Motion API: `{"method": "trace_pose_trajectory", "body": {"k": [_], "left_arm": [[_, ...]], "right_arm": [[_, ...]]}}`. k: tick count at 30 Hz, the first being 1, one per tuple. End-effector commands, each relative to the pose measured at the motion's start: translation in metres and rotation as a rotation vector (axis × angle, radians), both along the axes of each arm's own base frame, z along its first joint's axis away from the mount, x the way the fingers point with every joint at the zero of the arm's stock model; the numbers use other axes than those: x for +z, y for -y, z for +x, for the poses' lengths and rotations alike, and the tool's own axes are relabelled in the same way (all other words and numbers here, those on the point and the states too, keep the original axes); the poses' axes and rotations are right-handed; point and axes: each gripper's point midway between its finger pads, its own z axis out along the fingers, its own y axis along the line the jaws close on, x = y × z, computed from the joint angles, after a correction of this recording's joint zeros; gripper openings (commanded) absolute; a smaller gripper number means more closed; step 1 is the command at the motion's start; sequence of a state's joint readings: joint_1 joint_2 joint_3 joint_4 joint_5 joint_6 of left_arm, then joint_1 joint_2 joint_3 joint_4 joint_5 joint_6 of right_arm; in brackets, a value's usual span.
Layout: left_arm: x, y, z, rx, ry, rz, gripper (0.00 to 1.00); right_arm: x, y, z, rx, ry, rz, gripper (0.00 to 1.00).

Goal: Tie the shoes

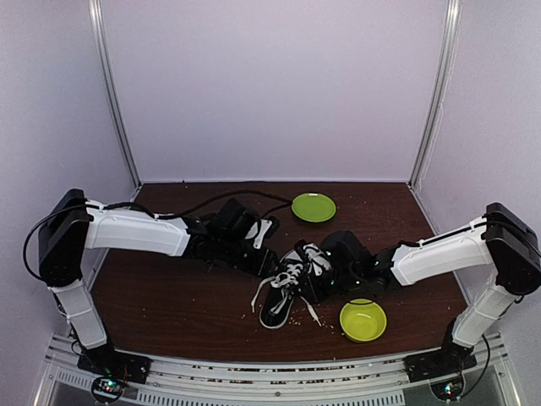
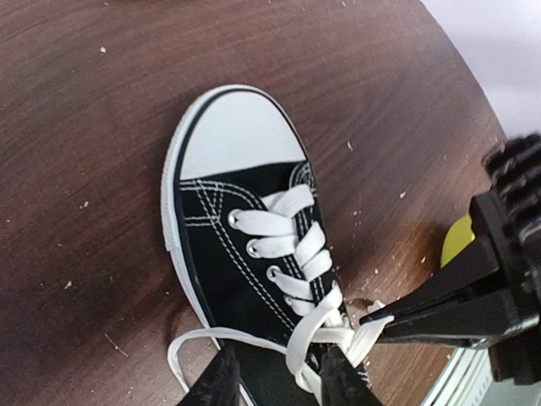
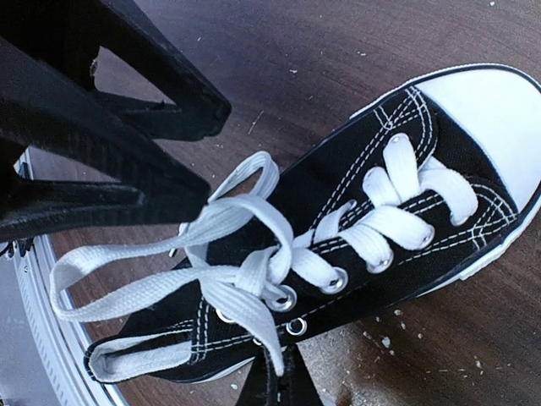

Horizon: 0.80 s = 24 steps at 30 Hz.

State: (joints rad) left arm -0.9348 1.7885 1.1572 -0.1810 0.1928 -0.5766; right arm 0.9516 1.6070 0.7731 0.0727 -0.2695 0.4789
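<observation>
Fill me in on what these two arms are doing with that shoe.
Both arms are working on the white laces of a black sneaker lying on the brown table, partway through tying it. The right gripper is shut and appears to pinch one lace strand near the top eyelets. The left gripper is open, its fingers straddling another strand. The laces are crossed and looped but loose; no finished bow yet.

Lab: white-walled robot booth
</observation>
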Motion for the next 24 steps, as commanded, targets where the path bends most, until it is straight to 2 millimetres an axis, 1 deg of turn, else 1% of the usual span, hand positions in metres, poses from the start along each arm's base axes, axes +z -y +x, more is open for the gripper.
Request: {"method": "trace_pose_trajectory", "body": {"k": [1, 7, 13, 18, 20, 22, 24], "left_arm": [[0.008, 0.011, -0.001, -0.037, -0.021, -0.043, 0.33], [0.002, 0.011, -0.005, -0.047, -0.039, -0.047, 0.30], [-0.009, 0.012, -0.007, -0.048, -0.068, -0.035, 0.25], [-0.012, 0.013, -0.007, -0.045, -0.077, -0.038, 0.22], [-0.013, 0.013, -0.007, -0.043, -0.077, -0.038, 0.17], [-0.011, 0.014, -0.007, -0.043, -0.074, -0.051, 0.08], [-0.006, 0.015, -0.006, -0.041, -0.060, -0.072, 0.02]], "right_arm": [[0.004, -0.004, 0.001, -0.004, 0.010, 0.018, 0.00], [0.003, -0.005, 0.002, -0.004, 0.007, 0.015, 0.00], [0.003, -0.005, 0.002, -0.003, 0.008, 0.012, 0.00], [0.005, -0.005, 0.003, -0.006, 0.010, 0.013, 0.00], [0.006, -0.005, 0.003, -0.007, 0.013, 0.013, 0.00], [0.009, -0.004, 0.005, -0.017, 0.020, 0.014, 0.00], [0.015, -0.002, 0.006, -0.027, 0.034, 0.018, 0.00]]}}
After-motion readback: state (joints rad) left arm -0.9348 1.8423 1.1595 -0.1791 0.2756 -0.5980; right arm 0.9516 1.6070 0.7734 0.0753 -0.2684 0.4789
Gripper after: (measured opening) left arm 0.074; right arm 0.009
